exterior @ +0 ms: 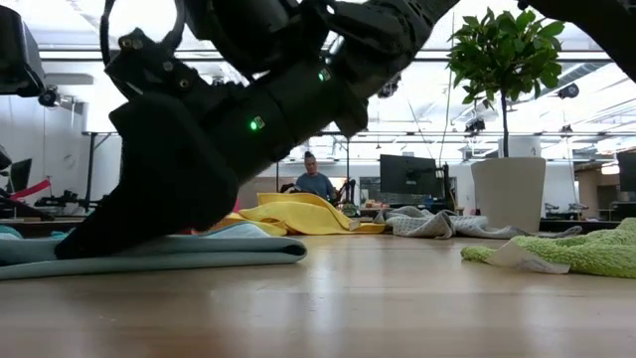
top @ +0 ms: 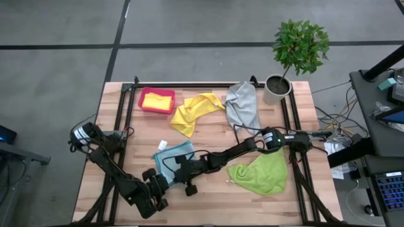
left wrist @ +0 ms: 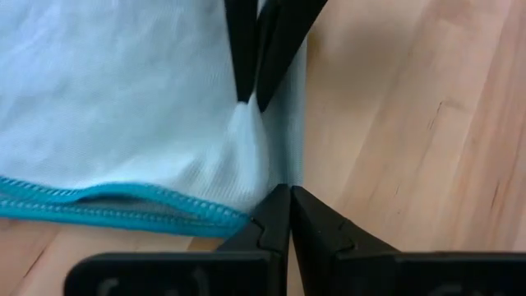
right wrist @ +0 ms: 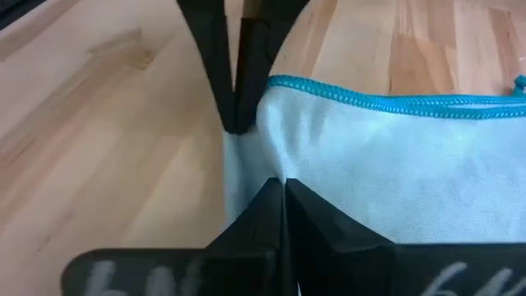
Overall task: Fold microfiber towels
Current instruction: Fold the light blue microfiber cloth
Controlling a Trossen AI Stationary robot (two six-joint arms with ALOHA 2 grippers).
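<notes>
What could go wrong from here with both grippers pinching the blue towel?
1. The left gripper and right gripper are shut on the light blue towel almost against each other; lifting could knock their fingers together.
2. Each pinch holds only a thin bit of edge, so a corner might slip out.
3. The lime green towel lies under the right arm and could get dragged.
</notes>
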